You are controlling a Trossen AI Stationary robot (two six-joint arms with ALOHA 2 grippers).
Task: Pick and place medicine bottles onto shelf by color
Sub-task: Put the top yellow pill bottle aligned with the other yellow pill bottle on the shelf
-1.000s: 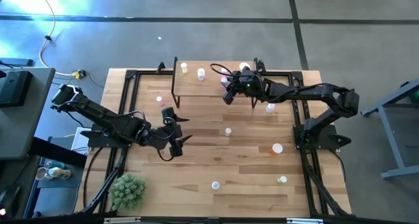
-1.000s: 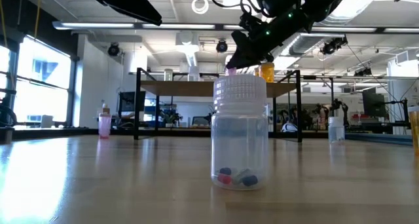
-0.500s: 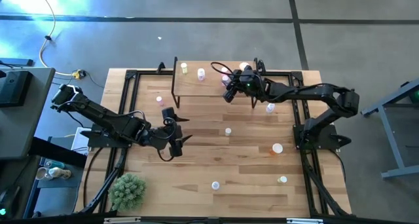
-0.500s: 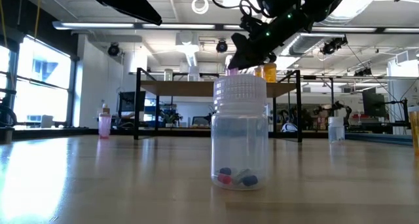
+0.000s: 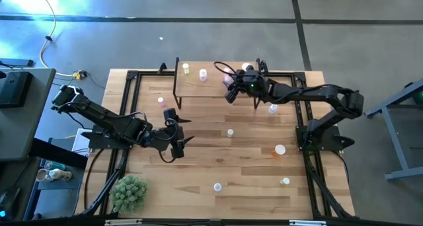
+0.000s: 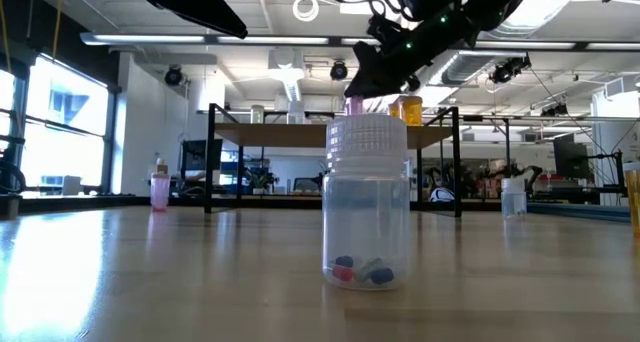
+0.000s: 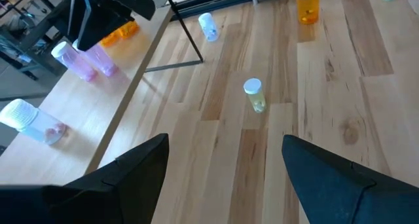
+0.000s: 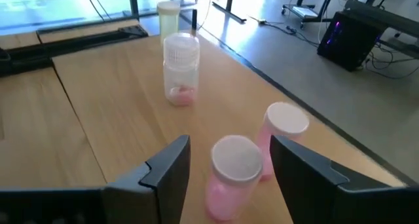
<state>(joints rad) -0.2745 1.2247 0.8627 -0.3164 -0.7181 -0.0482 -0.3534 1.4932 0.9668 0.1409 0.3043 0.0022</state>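
The shelf (image 5: pixel 198 87) stands at the table's far side and carries a yellow-green bottle (image 5: pixel 186 69), a pale bottle (image 5: pixel 203 74), an orange one (image 5: pixel 246 67) and two pink ones. My right gripper (image 5: pixel 229 95) hovers open above the shelf. Its fingers stand on either side of an upright pink bottle (image 8: pixel 234 175) without touching it. The second pink bottle (image 8: pixel 281 129) stands just beside it. My left gripper (image 5: pixel 184 131) is open and empty over the table's middle left. Loose bottles stand on the table.
Loose bottles stand or lie on the table: a pink one (image 5: pixel 160 100), a pale one (image 5: pixel 230 132), a pale one (image 5: pixel 272 108), an orange one (image 5: pixel 280 149), a yellow one (image 5: pixel 285 181) and a pale one (image 5: pixel 217 186). A spiky green plant (image 5: pixel 129 193) sits at the near left corner.
My right gripper has risen a little above the shelf. The pink bottle below it stays standing on the shelf.
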